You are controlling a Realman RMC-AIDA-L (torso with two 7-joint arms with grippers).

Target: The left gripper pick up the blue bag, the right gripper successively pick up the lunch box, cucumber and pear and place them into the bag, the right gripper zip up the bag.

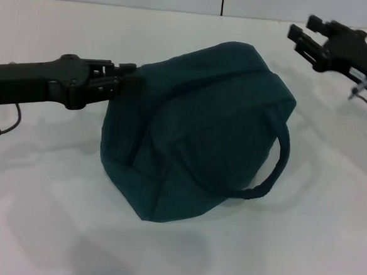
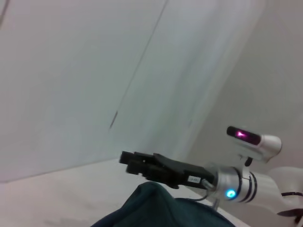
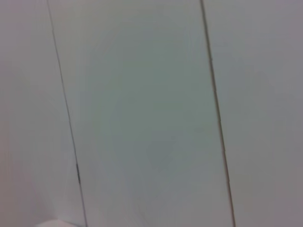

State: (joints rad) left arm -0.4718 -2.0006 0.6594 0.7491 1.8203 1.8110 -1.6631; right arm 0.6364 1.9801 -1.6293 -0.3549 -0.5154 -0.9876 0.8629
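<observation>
Bag, dark blue-green and bulging, sits on the white worktop with no lunch box, cucumber or pear in sight, so the packing looks done; I cannot tell whether its zip is shut. Left of the bag, the left gripper has its jaws clamped on the fabric edge. Right of the bag and clear of it, the right gripper hangs with jaws parted, holding nothing.

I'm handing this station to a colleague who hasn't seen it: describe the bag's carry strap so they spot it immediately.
On the white table, the dark teal bag sits bulging in the middle, its left edge pinched by the left tool. The strap is the thin curved loop arching off the bag's right side down to its lower front edge, the only slender band standing clear of the cloth body.
</observation>
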